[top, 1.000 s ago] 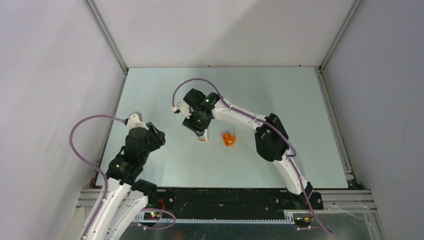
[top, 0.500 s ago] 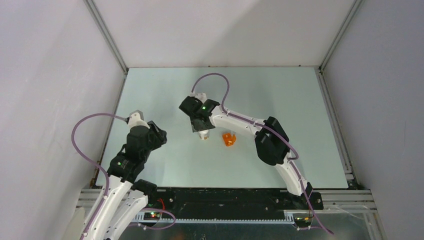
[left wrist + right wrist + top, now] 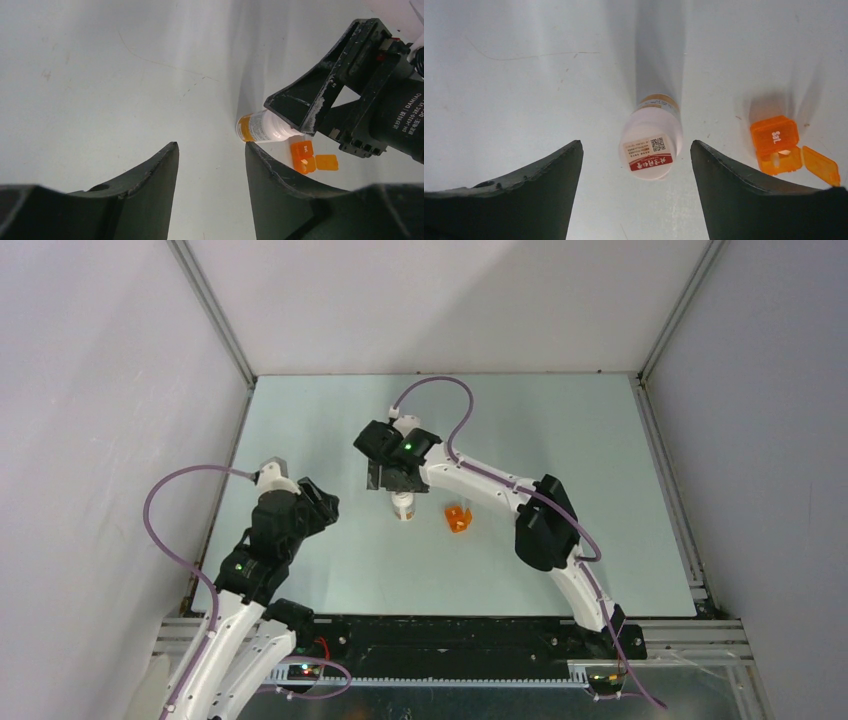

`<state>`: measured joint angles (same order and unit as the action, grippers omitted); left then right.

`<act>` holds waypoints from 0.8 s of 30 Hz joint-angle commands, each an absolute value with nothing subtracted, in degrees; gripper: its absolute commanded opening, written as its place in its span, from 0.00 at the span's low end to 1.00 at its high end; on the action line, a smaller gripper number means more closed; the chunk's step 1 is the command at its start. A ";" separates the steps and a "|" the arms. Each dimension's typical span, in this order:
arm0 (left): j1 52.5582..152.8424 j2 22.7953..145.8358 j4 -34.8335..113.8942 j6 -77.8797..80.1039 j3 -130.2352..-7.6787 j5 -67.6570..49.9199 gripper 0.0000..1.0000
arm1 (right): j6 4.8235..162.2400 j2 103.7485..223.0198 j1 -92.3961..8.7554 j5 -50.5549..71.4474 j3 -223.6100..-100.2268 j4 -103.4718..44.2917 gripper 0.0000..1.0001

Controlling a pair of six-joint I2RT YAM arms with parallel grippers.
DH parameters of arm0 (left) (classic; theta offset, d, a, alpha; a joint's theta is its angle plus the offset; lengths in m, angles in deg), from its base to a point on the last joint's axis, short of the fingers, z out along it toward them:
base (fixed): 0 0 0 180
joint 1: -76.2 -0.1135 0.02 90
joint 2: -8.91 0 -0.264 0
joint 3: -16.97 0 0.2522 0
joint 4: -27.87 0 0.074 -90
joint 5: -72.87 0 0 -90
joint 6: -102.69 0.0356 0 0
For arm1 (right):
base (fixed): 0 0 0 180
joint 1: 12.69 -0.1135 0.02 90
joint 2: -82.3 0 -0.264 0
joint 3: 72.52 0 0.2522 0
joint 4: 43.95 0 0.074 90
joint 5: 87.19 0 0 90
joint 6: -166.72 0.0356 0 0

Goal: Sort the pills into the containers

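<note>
The white pill bottle stands upright on the table, its white cap with a red-marked label facing up. The orange translucent cup sits just right of it with its lid flipped open; a small pale piece shows inside. My right gripper is open and hangs just behind and above the bottle, touching nothing; the bottle lies between its fingertips in the right wrist view. My left gripper is open and empty, left of the bottle. I see no loose pills.
The pale table is enclosed by grey walls with metal frame rails at left, back and right. The right arm's elbow hangs over the table right of the orange cup. The right gripper's body fills the upper right of the left wrist view.
My right gripper has drawn back from the bottle toward the far side, leaving the bottle standing uncovered. My left gripper has opened slightly wider.
</note>
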<state>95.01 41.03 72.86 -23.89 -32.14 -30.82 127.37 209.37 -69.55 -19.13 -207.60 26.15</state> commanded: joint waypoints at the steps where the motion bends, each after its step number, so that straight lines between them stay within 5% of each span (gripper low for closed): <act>1: 94.61 40.30 70.70 -24.41 -31.83 -29.56 0.59 | 123.19 204.91 -68.47 -17.65 -206.82 21.70 0.85; 5: 94.63 40.60 70.21 -24.65 -31.93 -27.95 0.62 | 119.24 199.91 -67.14 -14.73 -201.15 17.82 0.83; 11: 94.57 42.54 65.76 -27.28 -31.51 -20.58 0.64 | 111.16 191.98 -62.87 -3.43 -191.39 13.83 0.67; 17: 94.63 47.97 53.90 -34.97 -27.49 -10.23 0.58 | 100.71 185.25 -56.96 23.41 -176.26 -1.89 0.60; 24: 94.59 56.30 45.10 -37.02 -26.84 -4.39 0.56 | 100.59 188.11 -53.15 34.82 -175.91 -5.21 0.56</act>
